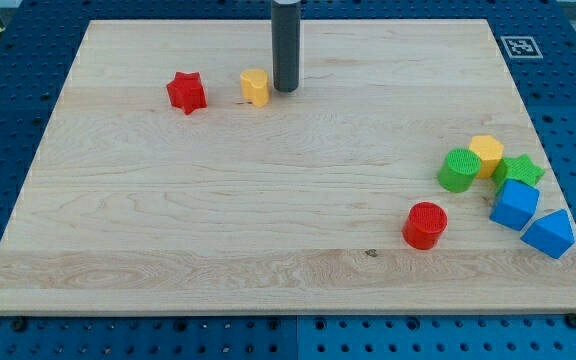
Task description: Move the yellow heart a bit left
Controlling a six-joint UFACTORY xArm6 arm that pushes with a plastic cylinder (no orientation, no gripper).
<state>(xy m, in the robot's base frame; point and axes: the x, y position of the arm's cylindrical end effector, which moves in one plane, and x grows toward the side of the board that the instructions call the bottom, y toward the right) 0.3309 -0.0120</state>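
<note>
The yellow heart (255, 87) lies on the wooden board near the view's top, left of centre. My tip (285, 89) stands just to the heart's right, very close to it or touching it; I cannot tell which. The dark rod rises straight up out of the view's top. A red star (186, 92) lies to the heart's left, a clear gap away.
At the view's right a cluster lies together: a green cylinder (459, 170), a yellow hexagon (486, 153), a green star (519, 170), a blue block (514, 204) and a blue wedge (549, 234). A red cylinder (425, 225) lies left of them. The board's top edge (388, 21) is close behind the rod.
</note>
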